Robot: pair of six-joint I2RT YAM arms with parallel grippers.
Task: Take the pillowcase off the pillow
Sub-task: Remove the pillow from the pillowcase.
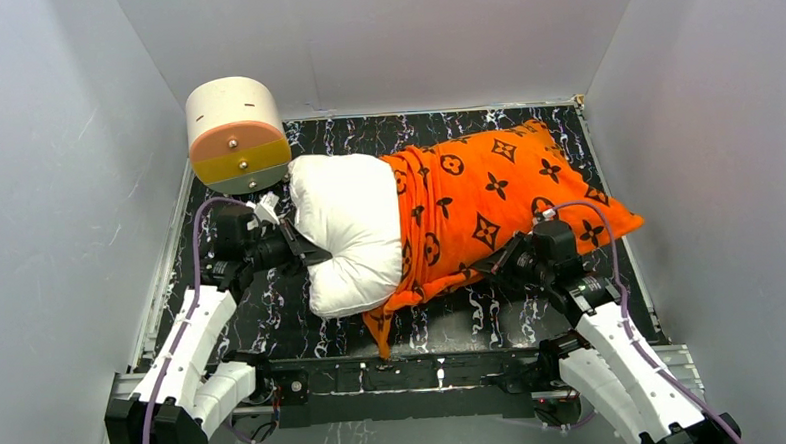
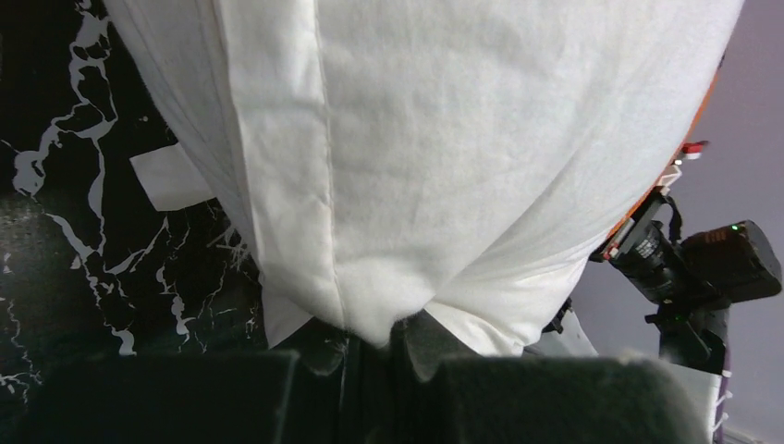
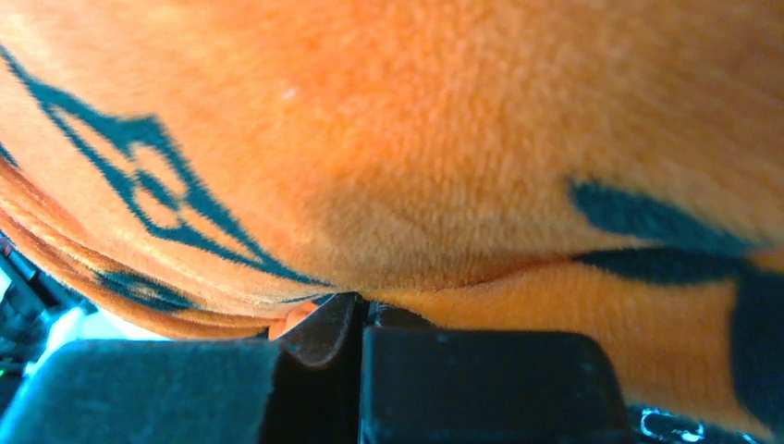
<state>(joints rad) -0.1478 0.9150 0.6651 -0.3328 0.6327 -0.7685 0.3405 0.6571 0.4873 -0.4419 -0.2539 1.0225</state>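
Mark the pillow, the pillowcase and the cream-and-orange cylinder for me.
pillow (image 1: 347, 229): top external view, exposed white end.
pillowcase (image 1: 488, 193): top external view, printed upper face.
cream-and-orange cylinder (image 1: 229, 104): top external view, cream side wall.

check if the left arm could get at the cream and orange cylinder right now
Likely within reach: the cylinder sits close beyond the left gripper, nothing between them. But that gripper is shut on the pillow, so it must let go first.
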